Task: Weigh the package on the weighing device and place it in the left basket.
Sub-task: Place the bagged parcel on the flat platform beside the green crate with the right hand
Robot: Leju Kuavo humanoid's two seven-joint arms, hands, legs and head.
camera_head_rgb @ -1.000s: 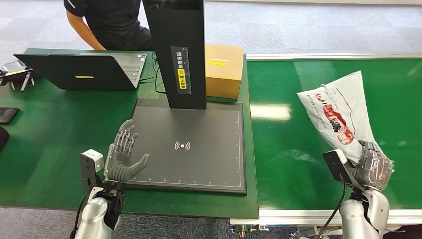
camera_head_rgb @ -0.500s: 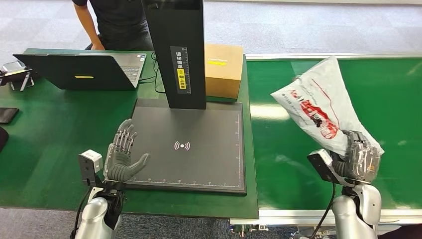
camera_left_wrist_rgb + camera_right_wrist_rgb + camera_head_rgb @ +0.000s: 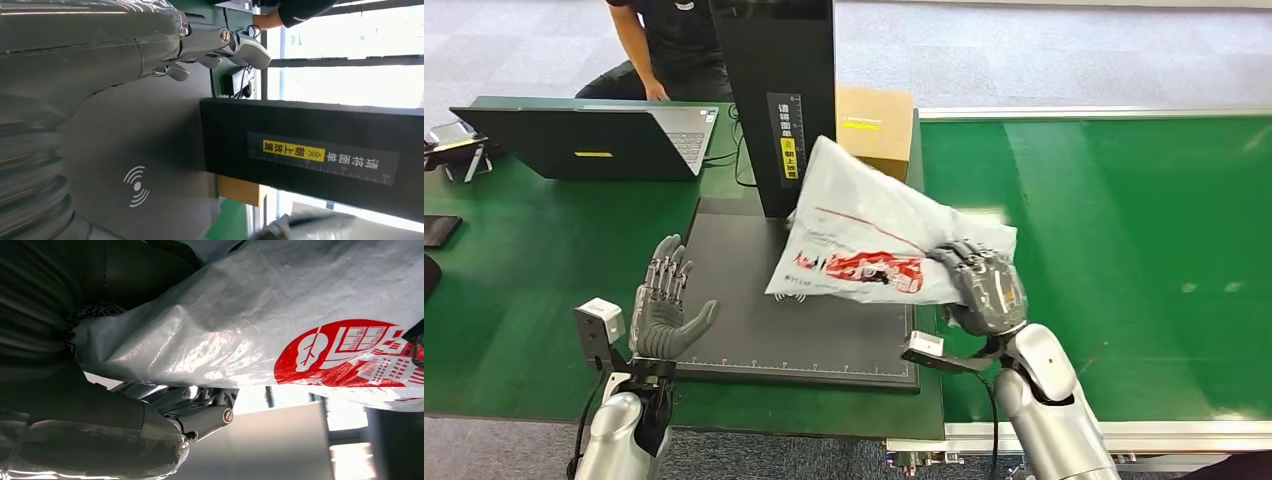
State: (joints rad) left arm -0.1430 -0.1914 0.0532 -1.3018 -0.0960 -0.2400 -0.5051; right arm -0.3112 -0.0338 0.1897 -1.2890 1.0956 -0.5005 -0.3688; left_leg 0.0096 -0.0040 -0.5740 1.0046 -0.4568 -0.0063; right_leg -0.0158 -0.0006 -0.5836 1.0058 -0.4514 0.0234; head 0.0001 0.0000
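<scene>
The package (image 3: 874, 235) is a white plastic mailer bag with red print. My right hand (image 3: 982, 288) grips its right end and holds it tilted above the right half of the black weighing plate (image 3: 754, 320), close to the black column (image 3: 774, 100). The right wrist view has the bag (image 3: 280, 320) close above the hand's fingers (image 3: 200, 415). My left hand (image 3: 664, 308) is open with fingers spread, upright at the plate's left front edge, holding nothing. In the left wrist view the fingers (image 3: 225, 42) point past the plate's far edge, away from its signal mark (image 3: 136, 186).
A cardboard box (image 3: 874, 140) stands behind the column. An open laptop (image 3: 589, 140) sits at the back left, with a person (image 3: 664, 45) seated behind it. The green conveyor (image 3: 1124, 230) runs to the right. Small devices (image 3: 449, 150) lie at the far left edge.
My right hand has carried the bag leftward from above the conveyor to over the weighing plate, tipping it toward flat. The left hand has barely moved. The person behind has shifted right.
</scene>
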